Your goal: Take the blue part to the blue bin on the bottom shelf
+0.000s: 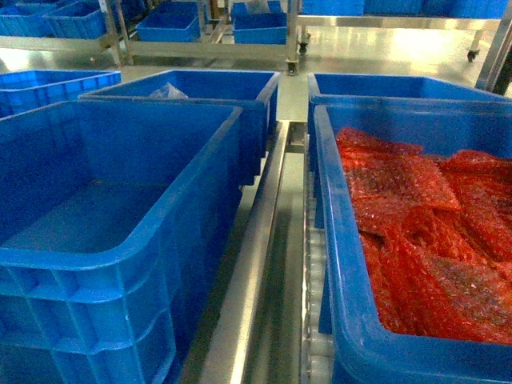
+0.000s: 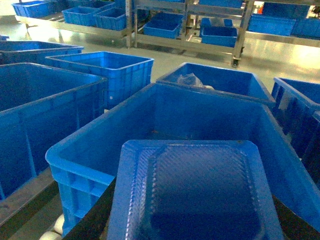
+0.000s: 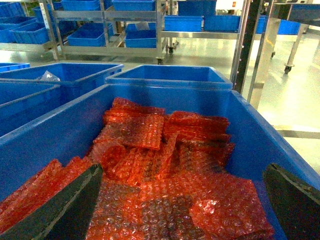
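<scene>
The blue part [image 2: 195,185], a flat ribbed plastic tray, fills the bottom of the left wrist view. My left gripper [image 2: 192,227] is shut on it, with a black finger at each side. Just beyond it lies an empty blue bin [image 2: 165,107], which is also the large bin at the left of the head view [image 1: 120,232]. This bin rests on the bottom shelf [image 1: 256,264], a steel rack level with roller tracks. My right gripper [image 3: 180,205] hangs open over red bubble-wrap bags [image 3: 165,165]. Neither gripper shows in the head view.
A blue bin of red bags [image 1: 416,232] stands at the right, across the steel rail. More blue bins [image 1: 192,96] sit behind, one holding a clear bag [image 1: 166,91]. Racks with blue bins [image 1: 256,24] line the far floor. White rollers [image 2: 55,227] show below the left bin.
</scene>
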### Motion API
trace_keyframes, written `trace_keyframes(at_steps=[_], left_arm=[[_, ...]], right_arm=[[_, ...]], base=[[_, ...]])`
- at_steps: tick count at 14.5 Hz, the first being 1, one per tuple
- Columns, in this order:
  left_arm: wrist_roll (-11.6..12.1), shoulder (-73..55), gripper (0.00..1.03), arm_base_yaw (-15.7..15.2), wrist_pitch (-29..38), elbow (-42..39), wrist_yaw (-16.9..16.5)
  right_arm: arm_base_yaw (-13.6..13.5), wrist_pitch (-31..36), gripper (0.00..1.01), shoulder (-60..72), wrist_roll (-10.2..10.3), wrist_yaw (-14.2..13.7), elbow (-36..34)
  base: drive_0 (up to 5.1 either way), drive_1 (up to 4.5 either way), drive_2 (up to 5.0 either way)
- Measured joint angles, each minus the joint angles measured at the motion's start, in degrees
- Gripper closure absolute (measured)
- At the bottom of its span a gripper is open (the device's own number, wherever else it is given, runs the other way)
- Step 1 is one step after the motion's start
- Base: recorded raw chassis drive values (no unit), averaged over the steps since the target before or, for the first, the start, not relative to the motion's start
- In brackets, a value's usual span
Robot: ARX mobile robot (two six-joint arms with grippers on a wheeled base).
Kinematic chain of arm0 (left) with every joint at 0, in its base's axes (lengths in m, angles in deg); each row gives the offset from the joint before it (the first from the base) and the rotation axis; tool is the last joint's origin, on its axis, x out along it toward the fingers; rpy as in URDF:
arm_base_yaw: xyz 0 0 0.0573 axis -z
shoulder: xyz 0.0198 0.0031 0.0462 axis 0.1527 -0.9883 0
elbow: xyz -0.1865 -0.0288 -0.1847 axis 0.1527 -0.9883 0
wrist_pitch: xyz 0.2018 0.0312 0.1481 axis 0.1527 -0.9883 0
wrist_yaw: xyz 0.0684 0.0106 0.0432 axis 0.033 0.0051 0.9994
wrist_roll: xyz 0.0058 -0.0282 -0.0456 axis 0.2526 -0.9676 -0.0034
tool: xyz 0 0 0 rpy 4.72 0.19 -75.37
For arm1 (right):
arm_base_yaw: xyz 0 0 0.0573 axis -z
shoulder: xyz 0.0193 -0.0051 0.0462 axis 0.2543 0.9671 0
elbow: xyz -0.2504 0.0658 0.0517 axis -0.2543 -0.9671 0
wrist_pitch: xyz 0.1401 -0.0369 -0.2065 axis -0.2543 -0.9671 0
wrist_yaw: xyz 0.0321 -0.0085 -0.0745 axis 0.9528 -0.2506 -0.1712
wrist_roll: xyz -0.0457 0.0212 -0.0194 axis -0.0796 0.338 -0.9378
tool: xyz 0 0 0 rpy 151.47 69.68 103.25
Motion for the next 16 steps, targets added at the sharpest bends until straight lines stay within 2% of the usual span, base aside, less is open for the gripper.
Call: trace_keyframes(at_steps=[10,11,12,13,16], left_arm=[[0.00,0.00,0.60,0.00,0.00,0.00,0.00],[0.33,-0.17,0.60,0.24,0.11,0.00,1.11],[2.34,-1.86,0.60,2.49,0.50,0.07,10.16],[4.15,-2.25,0.60,2.54,1.11,0.07,13.20],[6.60,-1.68,0.60,0.81,0.26,1.64,10.71]], right_arm=[[0.00,0.00,0.03,0.00,0.00,0.02,0.00],[0.00,0.00,0.03,0.00,0.00,0.02,0.00],[0.00,0.00,0.03,0.00,0.00,0.00,0.00],[0.00,0.00,0.03,0.00,0.00,0.02,0.00],[0.00,0.00,0.03,0.00,0.00,0.00,0.00]], base=[[0.0,0.00,0.0],[0.0,0.00,0.0],[0.0,0.00,0.0],[0.0,0.00,0.0],[0.0,0.00,0.0]])
